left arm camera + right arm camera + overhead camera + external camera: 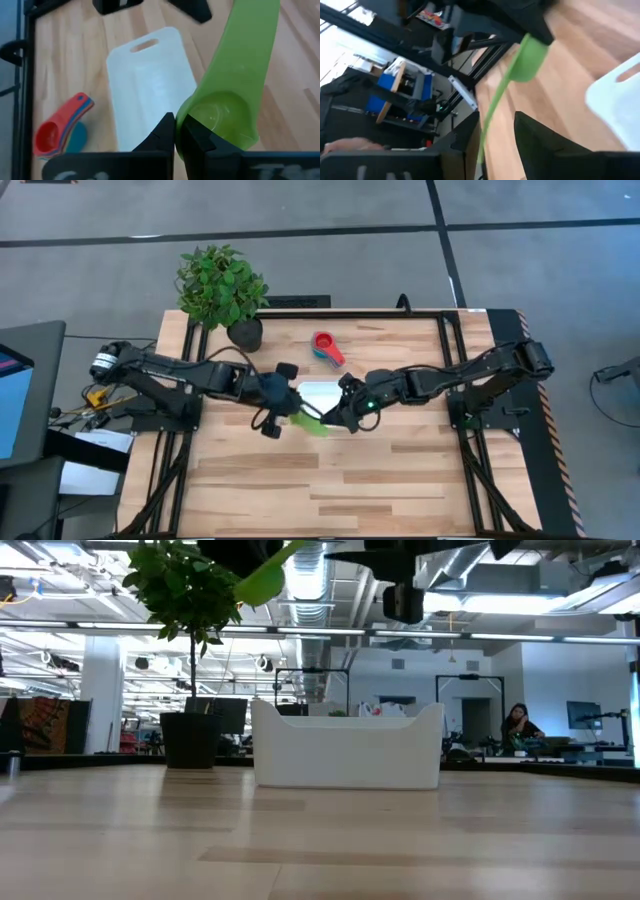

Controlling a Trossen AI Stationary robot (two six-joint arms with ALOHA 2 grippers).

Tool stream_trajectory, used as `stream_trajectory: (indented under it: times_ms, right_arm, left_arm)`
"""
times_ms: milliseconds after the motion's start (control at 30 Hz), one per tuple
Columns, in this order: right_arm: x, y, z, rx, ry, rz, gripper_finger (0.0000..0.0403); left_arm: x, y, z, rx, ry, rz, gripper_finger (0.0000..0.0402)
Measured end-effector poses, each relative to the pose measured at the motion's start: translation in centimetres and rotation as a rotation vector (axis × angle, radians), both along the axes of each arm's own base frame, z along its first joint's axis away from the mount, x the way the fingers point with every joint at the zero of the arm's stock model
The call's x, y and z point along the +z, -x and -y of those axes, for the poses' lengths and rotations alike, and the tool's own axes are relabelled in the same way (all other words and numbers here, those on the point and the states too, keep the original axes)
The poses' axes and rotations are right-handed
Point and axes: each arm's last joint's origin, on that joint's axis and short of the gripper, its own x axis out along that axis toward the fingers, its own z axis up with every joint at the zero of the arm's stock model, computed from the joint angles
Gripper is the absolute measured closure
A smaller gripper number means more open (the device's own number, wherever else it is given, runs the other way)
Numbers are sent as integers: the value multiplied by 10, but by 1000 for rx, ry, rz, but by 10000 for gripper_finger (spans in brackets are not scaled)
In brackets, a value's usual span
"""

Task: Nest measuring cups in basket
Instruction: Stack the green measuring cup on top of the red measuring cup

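A green measuring cup (pixel 235 85) is held in the air over the table's middle, just in front of the white basket (pixel 320 394). My left gripper (pixel 175 131) is shut on its bowl. My right gripper (pixel 495 137) is open, with one finger on each side of the cup's handle (pixel 490 117) near its free end. In the low view the green cup (pixel 262 580) shows high above the basket (pixel 346 748). A stack of cups, red on top (pixel 326 347) and light blue below, lies beyond the basket on the wood. My left gripper pinches the rim of the green cup's bowl (pixel 186 114), on the side away from the handle. One finger (pixel 200 137) seems to be inside the bowl and the other outside. The cup is lifted clear, and its handle points away toward the right arm. My right gripper has its fingers on either side of the handle's free end (pixel 482 150). I cannot tell whether they touch it.
A potted plant (pixel 222 285) stands at the table's far left corner. A black frame rail (pixel 330 313) runs along the far edge. Bare wood (pixel 380 480) fills the near half. In the low view a person (pixel 517 723) sits far back in the room.
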Motion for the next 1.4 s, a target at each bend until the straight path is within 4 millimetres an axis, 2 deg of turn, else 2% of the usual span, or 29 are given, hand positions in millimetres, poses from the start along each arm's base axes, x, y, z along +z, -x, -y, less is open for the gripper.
stream_trajectory:
  times_ms: [400, 500, 633, 767, 900, 1000, 1100, 1233, 1400]
  right_arm:
    - [1, -2, 31, 94, -39, 4, 285]
    - [-1, -1, 38, 96, -46, -17, 309]
    - [-5, 0, 44, 94, -53, -58, 380]
    - [-4, 0, 57, 48, -70, -58, 390]
    - [-7, 3, 87, -83, -71, -83, 395]
    - [-10, 9, 124, -197, -68, -99, 396]
    - [-15, 18, 162, -253, -75, -110, 396]
    - [-35, 31, 198, -237, -115, -154, 396]
    - [-74, 33, 224, -168, -199, -189, 396]
  left_arm:
    - [6, -6, -26, 26, -53, 44, 400]
    - [6, -8, -31, 32, -52, 51, 399]
    - [10, -11, -33, 49, -57, 102, 386]
    - [13, -13, -36, 132, -113, 143, 357]
    - [15, -11, -46, 304, -156, 162, 324]
    - [18, -7, -54, 472, -123, 204, 300]
    - [24, -6, -57, 582, -18, 295, 284]
    - [26, -3, -58, 653, 64, 336, 277]
    - [26, -2, -59, 685, 89, 343, 277]
